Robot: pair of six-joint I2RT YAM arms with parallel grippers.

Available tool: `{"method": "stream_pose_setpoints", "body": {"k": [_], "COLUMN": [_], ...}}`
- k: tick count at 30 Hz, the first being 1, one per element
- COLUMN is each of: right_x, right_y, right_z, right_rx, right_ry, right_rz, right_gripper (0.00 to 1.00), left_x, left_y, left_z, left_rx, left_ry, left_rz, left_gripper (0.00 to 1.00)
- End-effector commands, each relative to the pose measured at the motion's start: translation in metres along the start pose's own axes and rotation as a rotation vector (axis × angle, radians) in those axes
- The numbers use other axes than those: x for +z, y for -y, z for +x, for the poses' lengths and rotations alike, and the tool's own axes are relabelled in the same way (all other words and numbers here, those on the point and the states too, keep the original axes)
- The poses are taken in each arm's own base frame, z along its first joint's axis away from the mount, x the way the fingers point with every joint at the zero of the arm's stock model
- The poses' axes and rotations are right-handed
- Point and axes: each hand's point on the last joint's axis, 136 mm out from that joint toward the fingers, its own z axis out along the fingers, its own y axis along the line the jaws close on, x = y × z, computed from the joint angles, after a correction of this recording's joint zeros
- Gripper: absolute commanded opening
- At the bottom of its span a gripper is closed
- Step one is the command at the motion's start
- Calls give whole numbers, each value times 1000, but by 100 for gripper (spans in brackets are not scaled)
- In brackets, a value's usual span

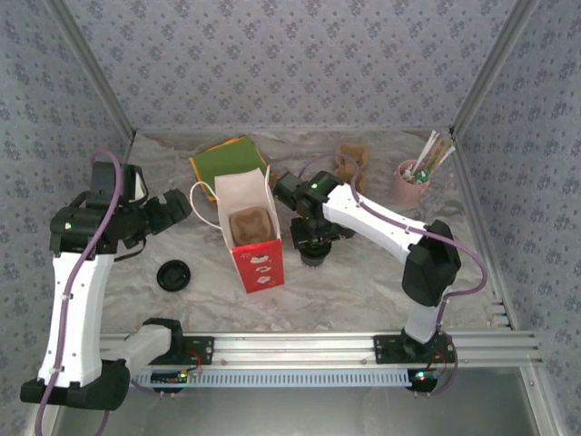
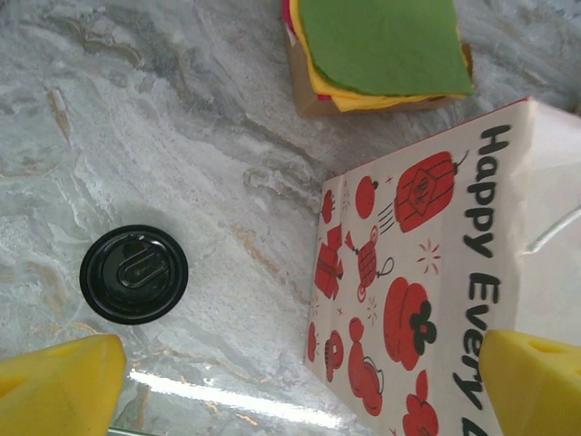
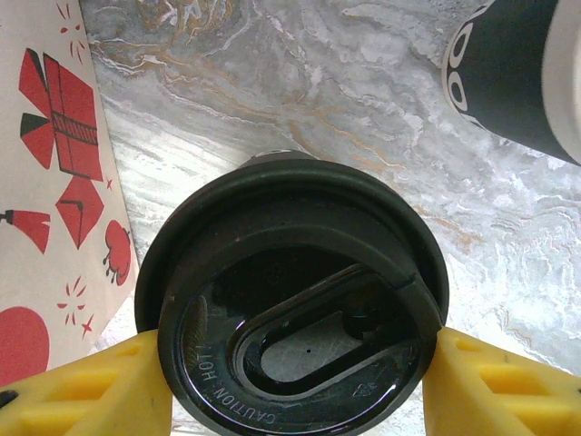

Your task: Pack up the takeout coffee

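While the marbled grey surface [image 1: 363,291] carried the tall red-and-white paper bag [image 1: 259,259], the left tool [image 2: 295,386] hung wide open and empty left of the bag; the right tool [image 3: 290,395] clasped the small black-lidded paper coffee cup [image 3: 290,300] just right of the bag.

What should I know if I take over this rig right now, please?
The left gripper is open and empty, above the table between the loose black lid and the paper bag.
The right gripper is closed on the lid rim of the takeout coffee.
The coffee is outside the bag, close on its right.
The bag stands upright and open, with something brown inside.
Done: coffee grasped.
Left: lift it, lower it into the bag, release.
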Motion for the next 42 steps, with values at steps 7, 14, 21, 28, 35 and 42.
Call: {"method": "stream_pose_setpoints", "body": {"k": [7,14,21,28,35,42], "right_x": [-41,-56,-74,-110,-137,-166], "right_y": [17,23,25,36,46,56], "right_z": [2,1,1,1,3,6], "right_rx": [40,54,16,15,10,-21], "right_ry": [48,71,94,153,199,264], "right_rz": [-20,-35,-53,-59,-69,-83], "right_gripper": [63,64,64,64,63,62], "left_x": [-45,-43,17,84,123,148], "left_y": [-14,-55,-75,-58,-50,-34], "left_z": [-29,-21,17,48,82,126], "left_rx": [-10,-43,-139,-195,-237,-224], "left_ry": [197,223,37,-98,-196,-297], "left_rz": [-69,-247,-249,-81,-23,7], "left_gripper": [100,100,100,100,99,99]}}
